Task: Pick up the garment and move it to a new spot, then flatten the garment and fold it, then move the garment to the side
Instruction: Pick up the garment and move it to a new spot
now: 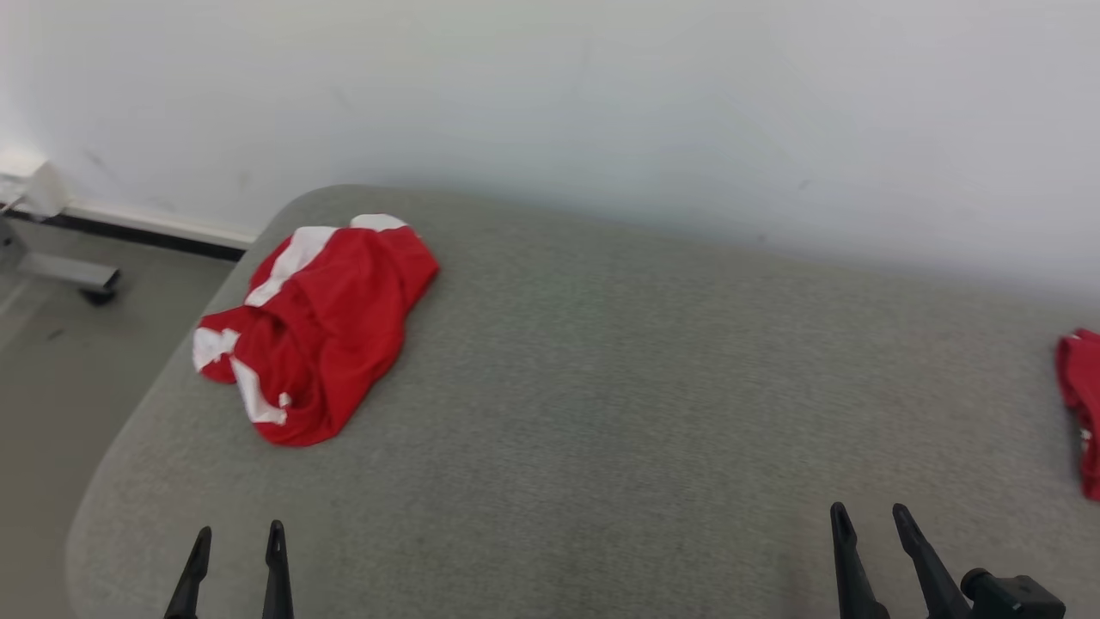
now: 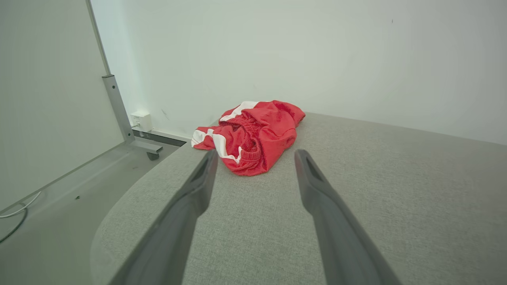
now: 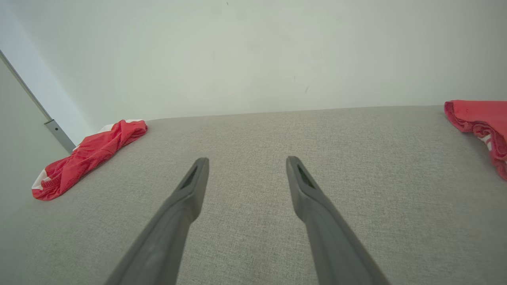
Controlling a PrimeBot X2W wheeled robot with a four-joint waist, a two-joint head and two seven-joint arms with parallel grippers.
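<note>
Fingers of the left gripper (image 1: pixel 239 533) stand spread at the lower left of the head view, holding nothing. Those of the right gripper (image 1: pixel 870 511) are spread the same way at the lower right, also bare.

Up and left of centre lies the crumpled red garment with white stripes (image 1: pixel 326 335), bunched in a heap near the rounded corner of the grey fabric-covered surface (image 1: pixel 601 413). It is well apart from both grippers, though the left wrist view looks straight at it. A second piece of red cloth (image 1: pixel 1081 404) pokes in at the right edge.

By my reading, none of the task is done: the lift, the move to a new spot, the flattening, the fold and the final shift aside all remain.

Beyond the surface a plain white wall (image 1: pixel 601 103) fills the top. At far left are a grey floor (image 1: pixel 51 361) and a metal foot on a wheel (image 1: pixel 69 275).
</note>
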